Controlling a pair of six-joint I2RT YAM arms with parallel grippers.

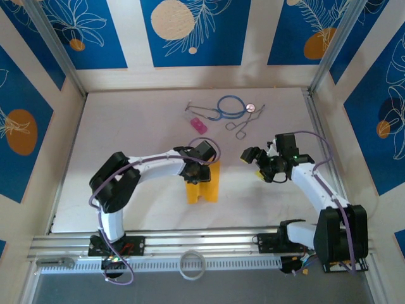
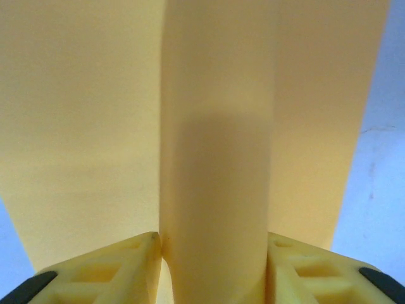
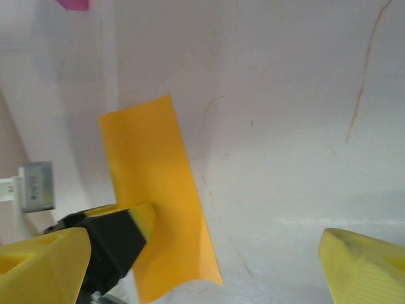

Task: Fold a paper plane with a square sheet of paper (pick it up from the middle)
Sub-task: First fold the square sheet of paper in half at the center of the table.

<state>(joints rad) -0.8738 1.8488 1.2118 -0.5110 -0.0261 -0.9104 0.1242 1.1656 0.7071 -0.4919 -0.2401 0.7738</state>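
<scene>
Surface: white tabletop (image 1: pixel 126 126) boxed in by blue leaf-patterned panels; I place everything below relative to the sheet.
Sheet: the square sheet of paper (image 1: pixel 205 188), orange-yellow, sits on the table near the middle, towards the arm bases. From my overhead feed its middle is humped up and its outer parts hang down to the surface.
Left pincer: the left gripper (image 1: pixel 197 170) is directly over the sheet's middle, grasping it. On the left wrist feed a raised fold of paper fills the gap between the yellow fingers (image 2: pixel 120 269) and touches both.
Right pincer: the right gripper (image 1: pixel 253 157) hangs to the right of the sheet, clearly apart from it, jaws spread wide with nothing between them. On the right wrist feed both its fingers are clear of the sheet.
Pink block: the small pink block (image 1: pixel 199 125) lies beyond the sheet, well apart.
Stethoscope: a blue stethoscope (image 1: pixel 219 106) lies farther back, beyond and right of the sheet.
Metal tool: a scissor-handled tool (image 1: pixel 250 120) lies just right of the stethoscope.
Ring: a white ring (image 1: pixel 182 264) rests on the rail on the near side of the sheet.
</scene>
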